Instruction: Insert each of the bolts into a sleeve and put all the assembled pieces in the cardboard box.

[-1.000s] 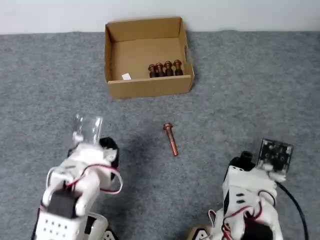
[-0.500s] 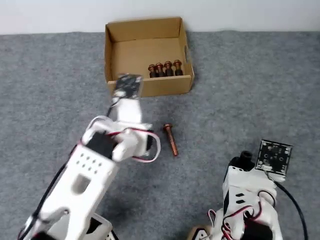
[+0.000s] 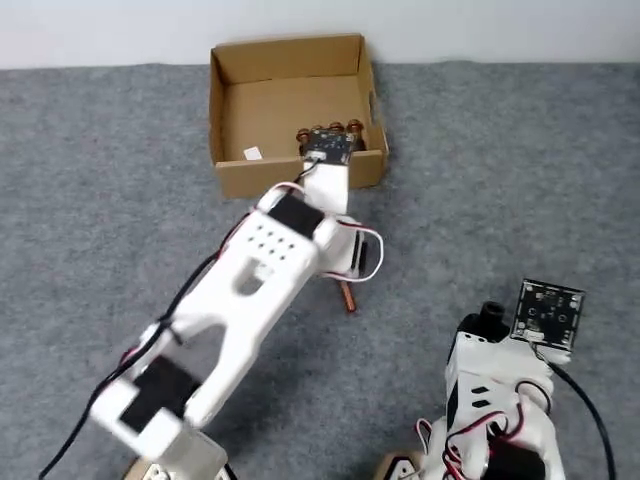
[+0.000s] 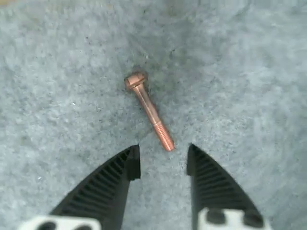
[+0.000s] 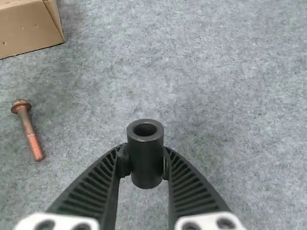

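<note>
A copper bolt lies on the grey carpet, its threaded end pointing at my left gripper. That gripper is open and hovers just short of the bolt's tip, empty. In the high view my left arm stretches over the bolt and hides most of it. My right gripper is shut on a black sleeve, held upright with its bore showing. It stays near the table's front right, with the bolt lying off to one side. The cardboard box stands at the back.
Several assembled bolt-and-sleeve pieces stand in a row along the box's front wall, partly hidden by the left wrist camera. A small white scrap lies on the box floor. The right arm sits at the front right.
The left arm has swung from the front left out over the middle, and now covers the bolt. The right arm has kept still.
</note>
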